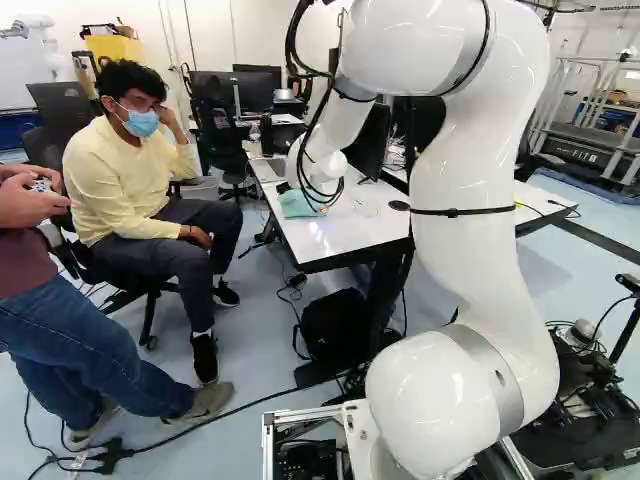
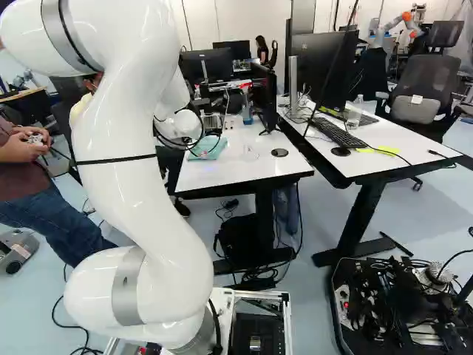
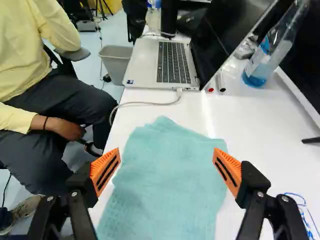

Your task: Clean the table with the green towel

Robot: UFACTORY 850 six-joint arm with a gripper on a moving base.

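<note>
The green towel (image 3: 167, 185) lies spread on the white table (image 3: 250, 125), with layered, uneven edges at its far end. My gripper (image 3: 166, 167) is open above it in the wrist view, one orange pad near each side of the towel and neither visibly gripping it. Blue pen marks (image 3: 301, 212) show on the table beside one finger. Both base views show the towel (image 1: 297, 203) (image 2: 208, 147) below the wrist, near the table's edge; there the wrist and its cables hide the fingers.
Beyond the towel stand an open laptop (image 3: 162, 62), its cable (image 3: 147, 103), two markers (image 3: 220, 82) and a bottle (image 3: 272, 50). A monitor (image 2: 264, 96) stands on the table. A seated person (image 3: 45, 120) is close beside the table's edge. A second table (image 2: 369, 155) holds a keyboard (image 2: 338, 133).
</note>
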